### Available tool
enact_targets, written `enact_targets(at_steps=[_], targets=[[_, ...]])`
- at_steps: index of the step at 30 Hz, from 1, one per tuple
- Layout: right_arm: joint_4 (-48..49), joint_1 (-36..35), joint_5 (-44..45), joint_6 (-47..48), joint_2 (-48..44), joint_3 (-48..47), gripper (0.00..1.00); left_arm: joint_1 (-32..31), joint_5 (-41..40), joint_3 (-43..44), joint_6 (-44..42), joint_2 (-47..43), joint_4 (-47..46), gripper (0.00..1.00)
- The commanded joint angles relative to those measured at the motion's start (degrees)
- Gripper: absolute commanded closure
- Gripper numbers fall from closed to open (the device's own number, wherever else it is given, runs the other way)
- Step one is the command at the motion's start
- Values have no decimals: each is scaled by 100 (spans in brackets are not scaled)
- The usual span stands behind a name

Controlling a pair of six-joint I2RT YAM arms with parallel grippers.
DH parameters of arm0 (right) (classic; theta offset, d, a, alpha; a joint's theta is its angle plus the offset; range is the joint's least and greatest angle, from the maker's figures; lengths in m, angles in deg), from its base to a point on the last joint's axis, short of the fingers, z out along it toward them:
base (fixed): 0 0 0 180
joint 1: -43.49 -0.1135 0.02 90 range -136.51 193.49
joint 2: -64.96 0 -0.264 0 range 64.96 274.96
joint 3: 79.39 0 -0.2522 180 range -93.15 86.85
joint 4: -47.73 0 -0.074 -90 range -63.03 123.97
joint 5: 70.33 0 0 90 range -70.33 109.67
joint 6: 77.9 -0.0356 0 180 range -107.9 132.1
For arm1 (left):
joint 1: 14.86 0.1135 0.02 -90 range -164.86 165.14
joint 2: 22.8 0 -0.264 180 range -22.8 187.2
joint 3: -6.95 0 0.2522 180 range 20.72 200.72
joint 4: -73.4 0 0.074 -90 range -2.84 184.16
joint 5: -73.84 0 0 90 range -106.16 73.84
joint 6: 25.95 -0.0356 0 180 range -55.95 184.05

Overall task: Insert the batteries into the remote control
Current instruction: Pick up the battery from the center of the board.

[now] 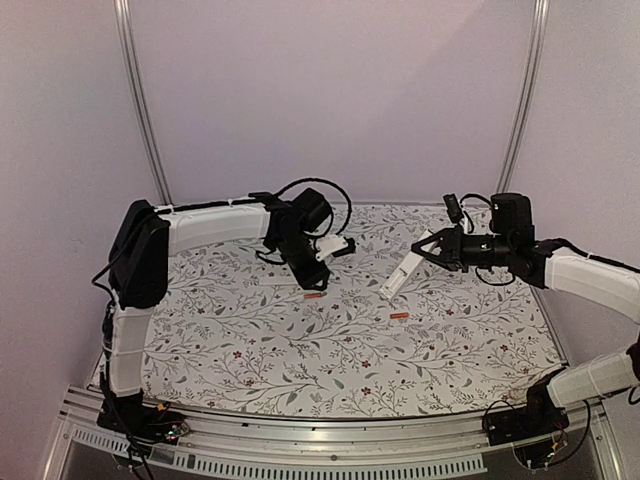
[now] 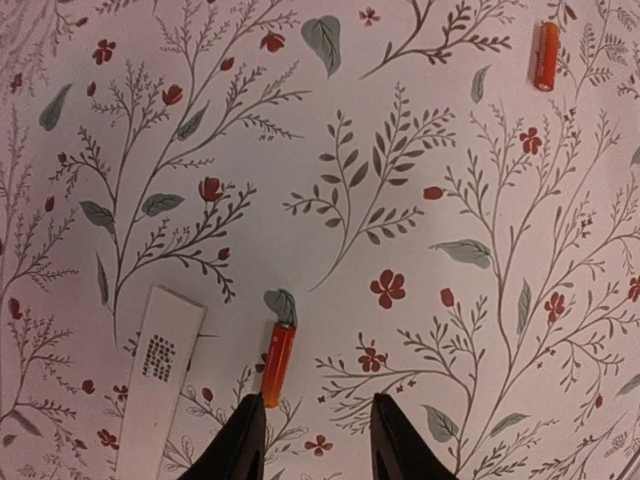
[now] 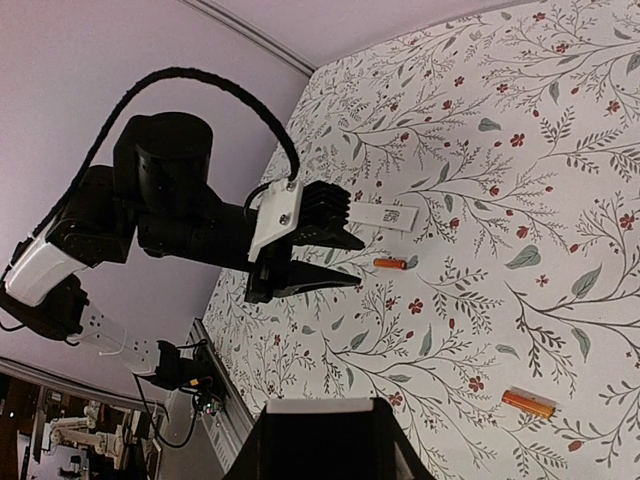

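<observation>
- One battery lies flat on the floral table cover, near the middle of the table. In the left wrist view its lower end sits right at the tip of the left-hand finger.
- The left gripper hangs low over that spot with its two dark fingers apart. Only patterned cloth shows in the gap between them. The battery lies just ahead of one fingertip and is not inside the gap.
- A flat white strip with a dark printed patch lies on the cloth just left of this battery, roughly parallel to it and not touching it.
- The other battery lies loose on the cloth, well apart from the first and further toward the right arm's side.
- The right gripper is clamped on one end of the remote control, a slim white bar.
- In the top view the remote control slants down from the fingers toward the table's middle. Its free end points at the cloth not far from the other battery. I cannot tell whether that end touches the cloth.
- In the right wrist view only a white edge of the remote control shows between that gripper's dark fingers.
</observation>
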Motion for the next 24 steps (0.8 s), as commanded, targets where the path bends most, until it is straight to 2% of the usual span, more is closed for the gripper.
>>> enact_targets(at_steps=[1,9,24], targets=[[76,33,-119,125,-140,69,100,146,117,286,-192,217,243,64],[85,31,-148,160,-49,33,100,349,339,650,-286,687,487,65],[84,30,-207,213,143,-62,100,461,648,616,-384,1056,571,73]])
